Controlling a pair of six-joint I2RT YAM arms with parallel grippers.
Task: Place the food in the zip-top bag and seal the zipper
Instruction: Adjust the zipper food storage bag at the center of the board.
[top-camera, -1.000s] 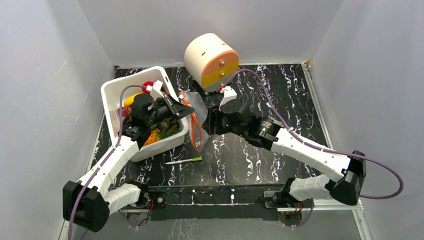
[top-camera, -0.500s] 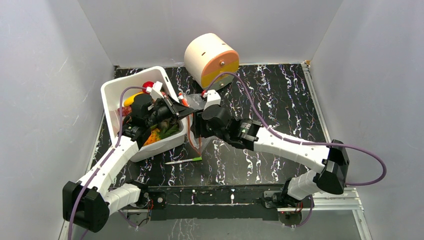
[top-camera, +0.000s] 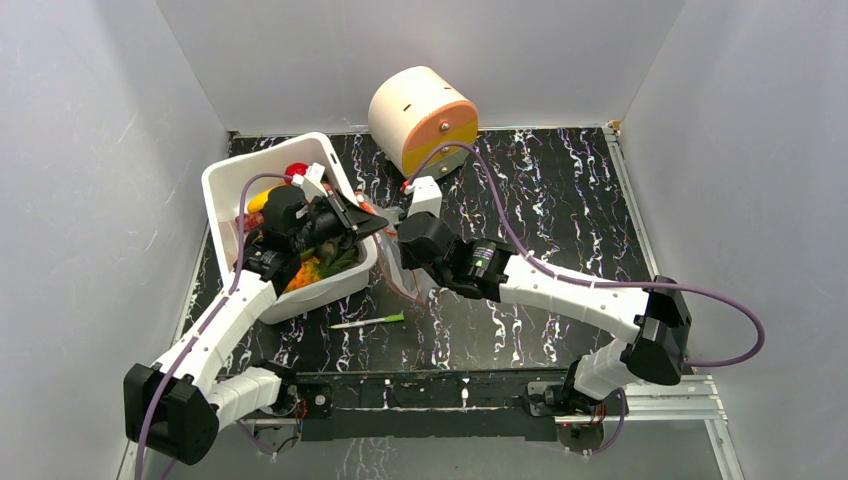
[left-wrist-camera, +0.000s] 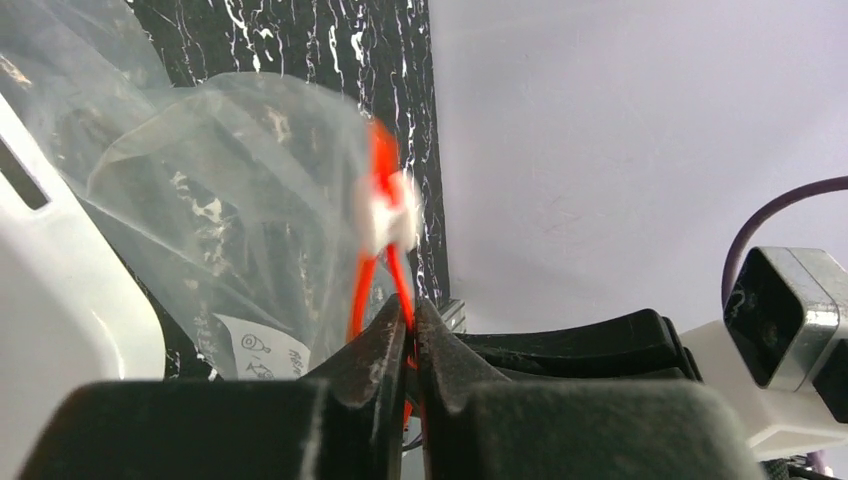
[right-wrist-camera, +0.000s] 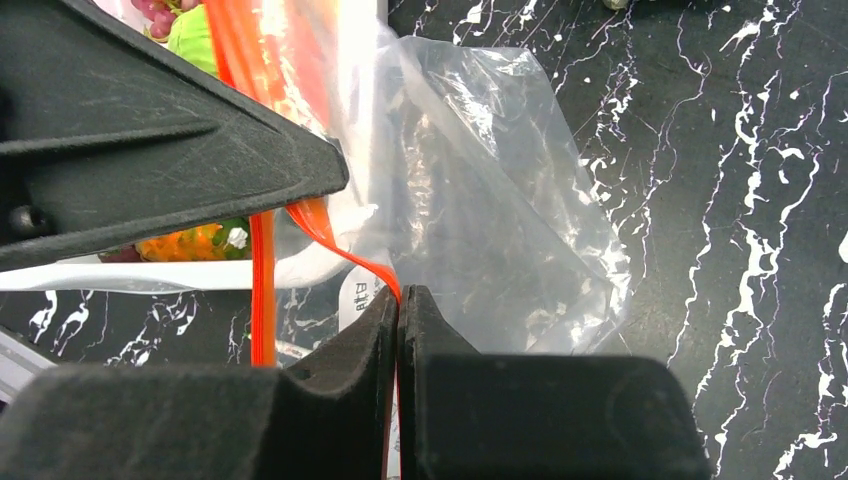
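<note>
The left pincer (left-wrist-camera: 410, 330) is seen pressed shut on the zipper (left-wrist-camera: 380, 170), the red-orange strip being pinched between the two black fingertips. The right pincer (right-wrist-camera: 398, 300) is likewise closed tight, and a thin run of the same strip is caught at its tips. The zip-top bag (right-wrist-camera: 500, 200) hangs and lies from these two holds, just right of the white bin (top-camera: 225, 180), and is partly spread on the table (top-camera: 560, 200).

The film is judged to be very light, limp and slippery, and it would be crumpled rather than lifted if taken by its body. The strip is the only stiffer part, so it is best gripped there, with one lip for each pincer so that the mouth can be drawn apart. No piece can be made out inside the bag. The food (top-camera: 310, 270) is seen heaped in the bin and is judged to be rigid and light.

The left arm is stretched from its near-left base over the bin, with its wrist turned to the right. The right arm is folded at a near-right elbow, and its forearm is laid low across the table towards the left.
</note>
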